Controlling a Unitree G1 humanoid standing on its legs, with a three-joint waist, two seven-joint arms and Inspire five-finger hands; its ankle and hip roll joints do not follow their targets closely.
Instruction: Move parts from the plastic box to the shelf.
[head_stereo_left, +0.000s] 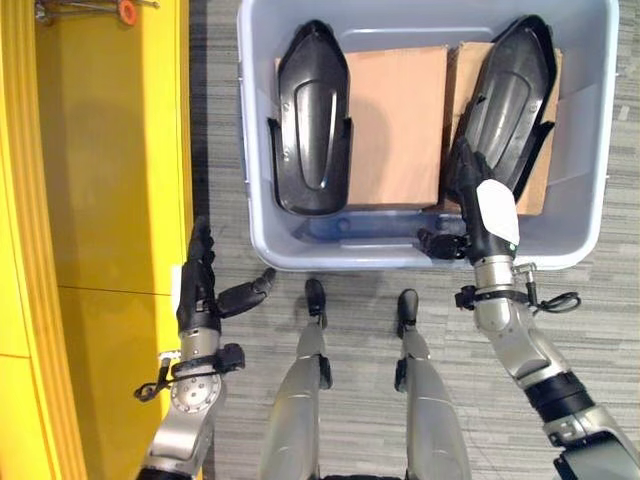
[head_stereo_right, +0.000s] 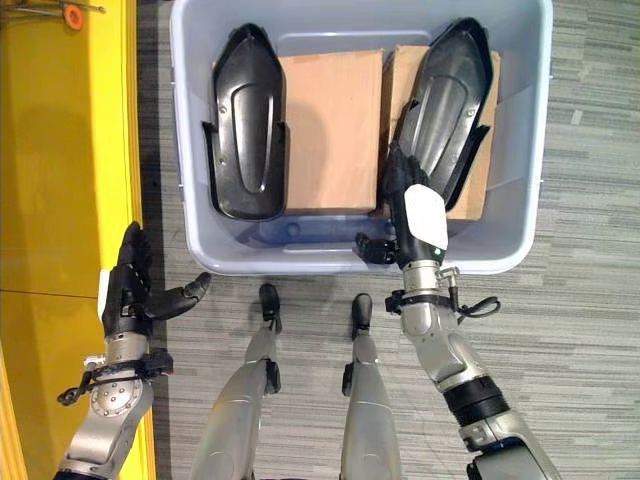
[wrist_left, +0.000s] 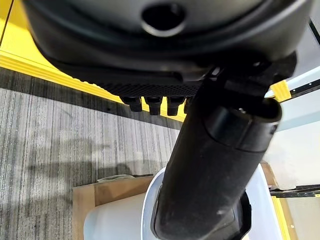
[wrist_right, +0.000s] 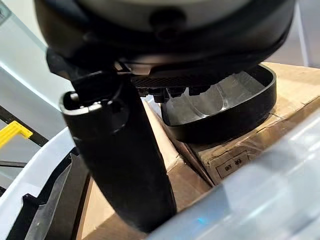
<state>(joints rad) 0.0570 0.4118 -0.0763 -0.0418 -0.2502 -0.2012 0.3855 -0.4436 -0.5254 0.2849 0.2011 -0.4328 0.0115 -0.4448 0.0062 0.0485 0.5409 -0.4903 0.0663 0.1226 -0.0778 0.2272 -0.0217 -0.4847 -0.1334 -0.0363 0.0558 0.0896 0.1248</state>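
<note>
Right hand (head_stereo_left: 478, 205) reaches, fingers straight, onto the right part (head_stereo_left: 508, 95) — unclamped, it could slip back into the box (head_stereo_left: 590, 120); left hand (head_stereo_left: 200, 285) spread.

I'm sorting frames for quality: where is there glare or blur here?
Left eye view: soft sheen on the left glossy black plastic part in the grey plastic box. Right wrist view: the dark right hand and the box's near rim are blurred; a bright patch lies inside the right black part.

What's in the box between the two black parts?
A brown cardboard box lies between the left black part and the right black part, inside the plastic box. The head views show it.
</note>
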